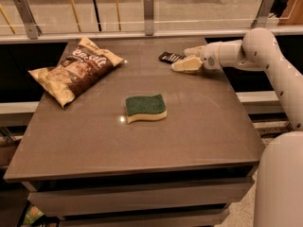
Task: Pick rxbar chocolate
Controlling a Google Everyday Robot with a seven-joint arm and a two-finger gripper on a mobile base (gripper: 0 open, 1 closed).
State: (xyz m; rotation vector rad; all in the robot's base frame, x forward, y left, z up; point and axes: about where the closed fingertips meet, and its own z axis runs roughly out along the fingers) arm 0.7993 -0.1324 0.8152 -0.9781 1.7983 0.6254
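The jaws are observed released, the two cream fingers (188,64) spread apart with a visible gap between them and nothing clasped. The gripper (182,58) is recorded low over the far right part of the table (203,136), pointing leftward. The rxbar chocolate (170,57) is noted lying flat on the tabletop at the mouth of the jaws, its dark wrapper with pale lettering extending leftward from the fingertips. Whether its near end is touched by either finger cannot be told. The bar is located near the far edge of the table, right of centre. The wrist and the white arm (272,60) are seen entering from the right side, the arm bent at a rounded joint and descending toward the robot body (281,183) at the lower right corner. A green-and-yellow sponge (145,108) is found near the middle of the table, green face up, well apart from the bar and the gripper. A large tan-and-brown chip bag (75,70) is recorded at the far left, lying flat and angled. A glass barrier with metal posts (149,11) is noted behind the table's far edge.
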